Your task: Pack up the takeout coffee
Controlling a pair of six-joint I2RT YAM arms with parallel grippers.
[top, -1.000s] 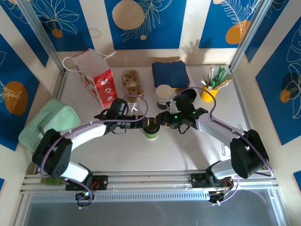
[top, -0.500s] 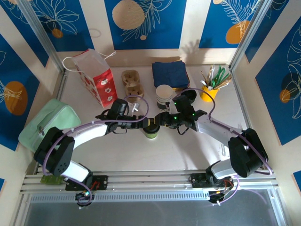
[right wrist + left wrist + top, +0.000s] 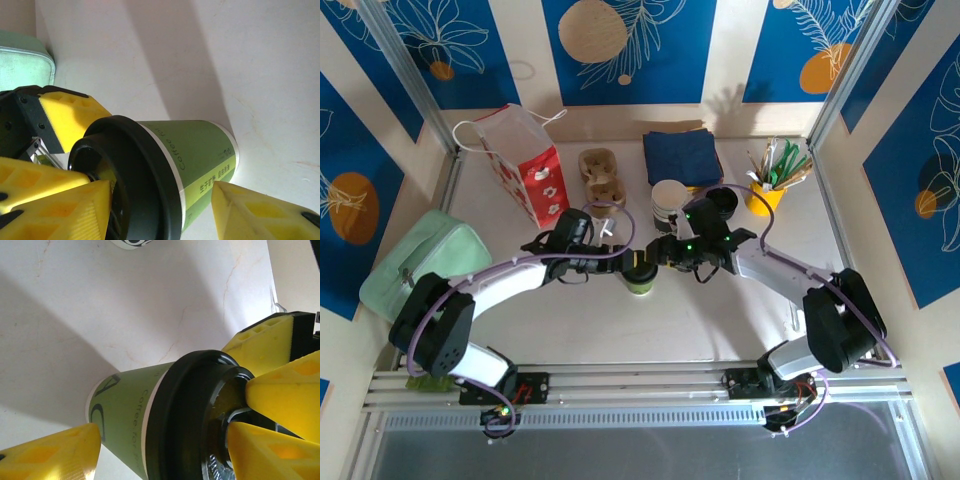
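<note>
Cup (image 3: 125,410) stood lidded on counter (image 3: 720,320), not yet packed; left hand (image 3: 623,265) and right hand (image 3: 663,255) straddled it, jaws apart, grip indeterminate

The white table (image 3: 720,320) bears a green lidded cup (image 3: 641,286), gift bag (image 3: 525,170), napkins (image 3: 682,157) and stirrer cup (image 3: 763,198).

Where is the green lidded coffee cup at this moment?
In the top view the green lidded cup stands mid-table, between the left gripper and the right gripper, on the near side of the stack of paper cups.

R arm (image 3: 775,268) edged left, elbow tucked in.
</note>
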